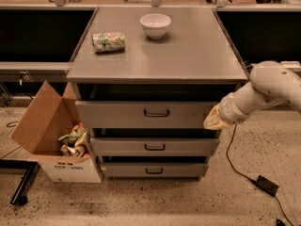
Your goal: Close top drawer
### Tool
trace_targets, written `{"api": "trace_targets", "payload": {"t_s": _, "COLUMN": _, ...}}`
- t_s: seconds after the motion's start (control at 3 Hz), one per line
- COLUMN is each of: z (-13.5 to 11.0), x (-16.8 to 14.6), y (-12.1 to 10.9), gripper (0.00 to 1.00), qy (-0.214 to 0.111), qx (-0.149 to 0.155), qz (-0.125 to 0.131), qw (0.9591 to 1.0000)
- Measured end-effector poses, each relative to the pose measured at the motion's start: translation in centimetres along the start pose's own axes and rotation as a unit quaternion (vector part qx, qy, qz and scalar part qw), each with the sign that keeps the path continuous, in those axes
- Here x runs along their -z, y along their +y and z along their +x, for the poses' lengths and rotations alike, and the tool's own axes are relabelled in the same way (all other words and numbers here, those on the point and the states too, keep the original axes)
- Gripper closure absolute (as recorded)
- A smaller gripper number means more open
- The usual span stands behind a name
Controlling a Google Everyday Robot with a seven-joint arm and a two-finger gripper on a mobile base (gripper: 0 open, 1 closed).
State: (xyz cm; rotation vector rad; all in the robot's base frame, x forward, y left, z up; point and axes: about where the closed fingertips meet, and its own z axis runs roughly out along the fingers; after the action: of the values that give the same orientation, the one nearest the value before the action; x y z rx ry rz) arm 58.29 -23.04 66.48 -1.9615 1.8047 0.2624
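Observation:
The top drawer (141,114) is a wide grey drawer with a tall flat front and a small dark bar handle (156,113). It stands slightly out from the grey cabinet, with a dark gap above its front. My gripper (212,121) is at the end of the white arm coming in from the right. Its yellowish tip rests against the right end of the top drawer's front panel.
Two shorter grey drawers, the middle drawer (154,146) and the bottom drawer (153,170), sit below. On the cabinet top (197,55) stand a white bowl (155,25) and a chip bag (108,42). An open cardboard box (51,135) is at the left. A black cable and adapter (266,185) lie on the floor.

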Motion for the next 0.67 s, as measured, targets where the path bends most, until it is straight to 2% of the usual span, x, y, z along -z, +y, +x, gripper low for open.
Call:
{"api": "trace_targets", "payload": {"t_s": 0.33, "z": 0.26, "x": 0.24, "y": -0.48, "gripper": 0.72, "qy": -0.005, "qx": -0.002, "qz": 0.006, "qw": 1.0000}}
{"api": "trace_targets", "payload": {"t_s": 0.67, "z": 0.67, "x": 0.12, "y": -1.02, "gripper": 0.49, "qy": -0.008, "qx": -0.008, "qz": 0.007, "qw": 0.9999}}
